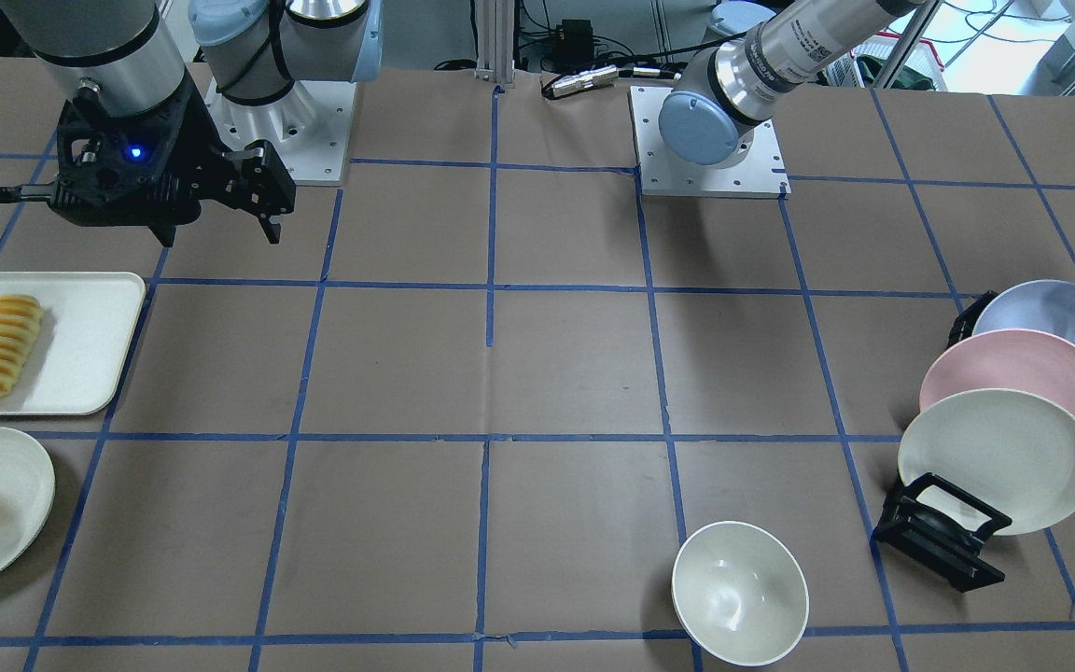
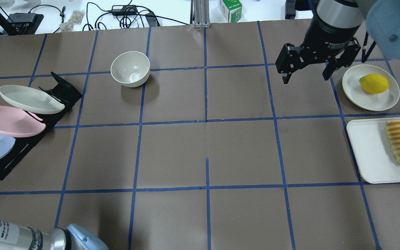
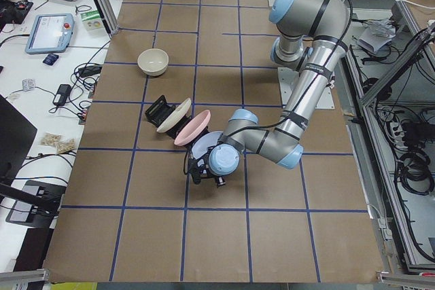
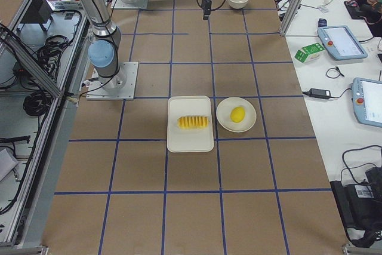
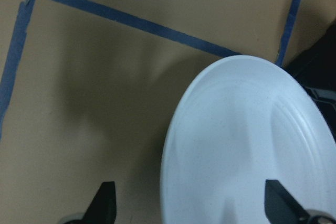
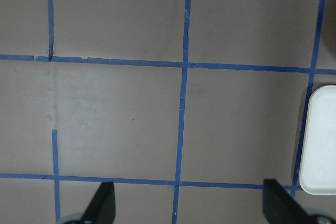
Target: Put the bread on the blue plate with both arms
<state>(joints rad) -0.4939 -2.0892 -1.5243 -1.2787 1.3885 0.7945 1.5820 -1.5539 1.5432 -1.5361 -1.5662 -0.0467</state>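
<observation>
The blue plate [image 1: 1041, 313], at 3 o'clock from the front, is straddled by the wide-open left gripper [image 5: 191, 205]. The neighbouring pink plate [image 1: 1013, 378] could get dragged out. The right gripper [image 2: 305, 79] is spread too.

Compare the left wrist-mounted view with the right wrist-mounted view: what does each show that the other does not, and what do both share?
Left wrist only: the blue plate, its rim between the fingertips, and part of the black rack. Right wrist only: a corner of the white tray. Both: brown table with blue tape lines, and two black fingertips spread wide at the bottom edge.
</observation>
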